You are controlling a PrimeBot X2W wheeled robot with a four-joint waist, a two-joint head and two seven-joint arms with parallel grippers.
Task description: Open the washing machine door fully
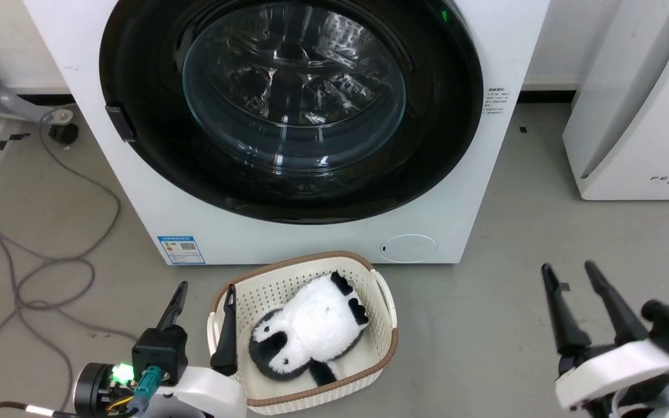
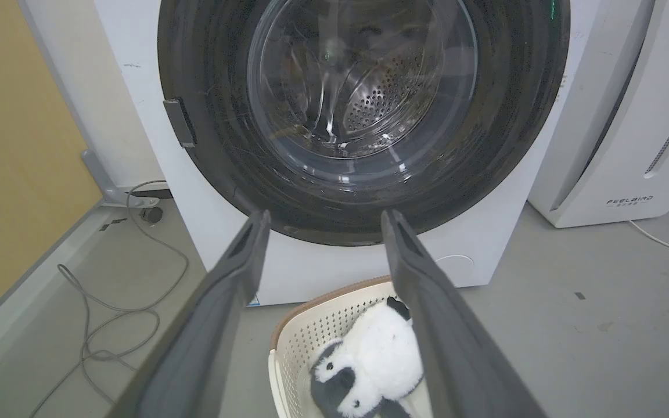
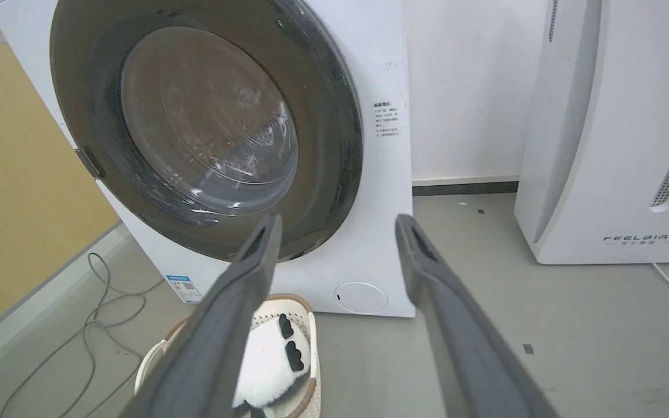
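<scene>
Squarely ahead: one washing machine (image 1: 288,244), its single washing machine door (image 1: 291,110) shut flush.
Both wide and empty: left gripper (image 1: 207,286), right gripper (image 1: 568,267); one basket (image 1: 305,264) at the machine's foot, open floor (image 1: 485,325) to its right.

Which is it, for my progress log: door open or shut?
Shut: the door sits flush against the washer, no gap showing.

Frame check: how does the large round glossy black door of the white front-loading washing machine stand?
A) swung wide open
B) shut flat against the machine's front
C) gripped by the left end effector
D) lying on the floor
B: the glossy black round door sits flat against the front of the white washing machine; the left end effector and the right end effector hang open, short of it.
</scene>
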